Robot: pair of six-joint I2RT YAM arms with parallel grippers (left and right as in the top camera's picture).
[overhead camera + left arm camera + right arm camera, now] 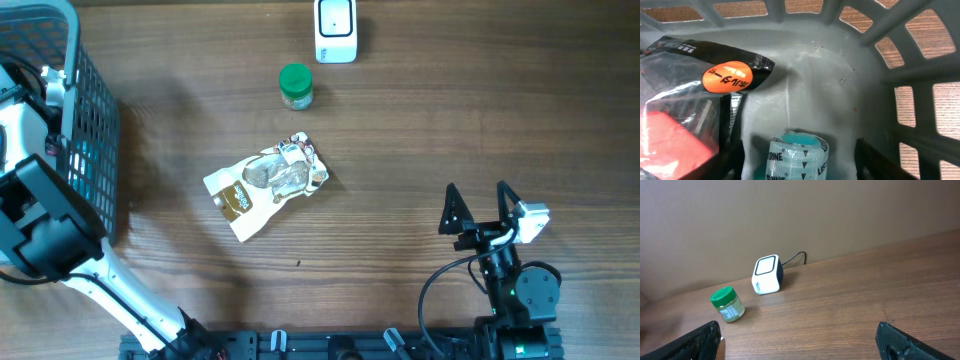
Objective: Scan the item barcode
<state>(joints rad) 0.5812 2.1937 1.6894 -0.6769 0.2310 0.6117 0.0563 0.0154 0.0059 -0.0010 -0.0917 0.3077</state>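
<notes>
Scanner (335,30) sits top centre, well right of the basket (95,130), where our left arm (45,225) hangs over a Listerine bottle; its grip we cannot tell. Right gripper (477,188) gapes empty.

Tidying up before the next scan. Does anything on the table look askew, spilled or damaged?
Only the pouch stands out: it lies flat in the middle, crumpled and turned diagonally. The green-lidded jar stands upright near the scanner, and nothing looks spilled.
</notes>
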